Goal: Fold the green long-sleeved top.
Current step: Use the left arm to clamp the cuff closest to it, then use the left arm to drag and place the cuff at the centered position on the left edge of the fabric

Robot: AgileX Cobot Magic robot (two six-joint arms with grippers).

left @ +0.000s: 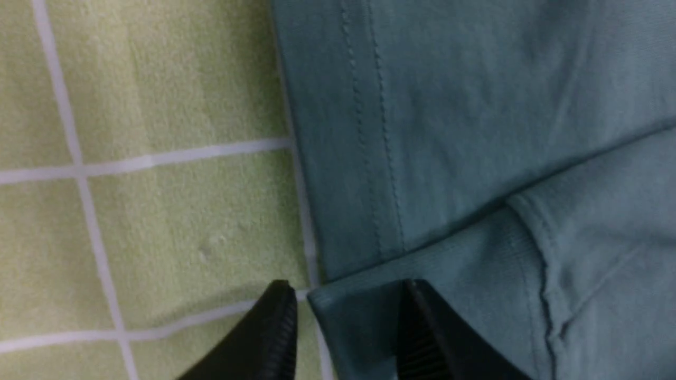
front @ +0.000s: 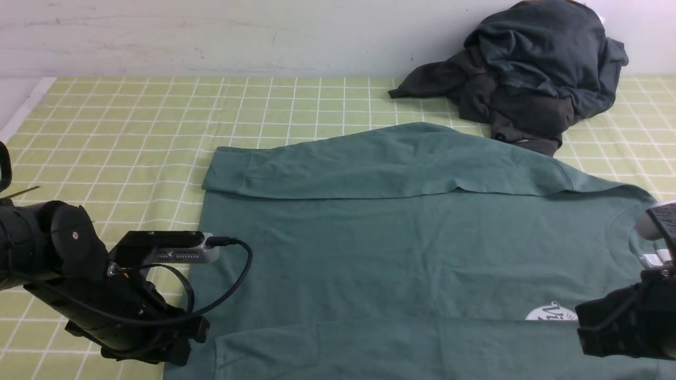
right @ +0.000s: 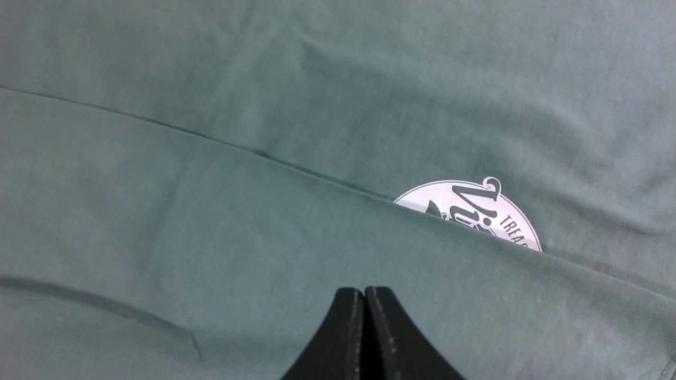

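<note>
The green long-sleeved top lies flat on the checked cloth, its far sleeve folded across the body. Its near sleeve lies along the front edge and half covers the round white logo. My left arm is at the top's near left corner. In the left wrist view my left gripper is open, with the ribbed cuff's corner between the fingers, beside the stitched hem. My right gripper is shut and empty above the near sleeve, close to the logo.
A heap of dark charcoal and slate garments sits at the back right against the wall. The yellow-green checked tablecloth shows bare to the left and behind the top. The table's left edge runs diagonally at far left.
</note>
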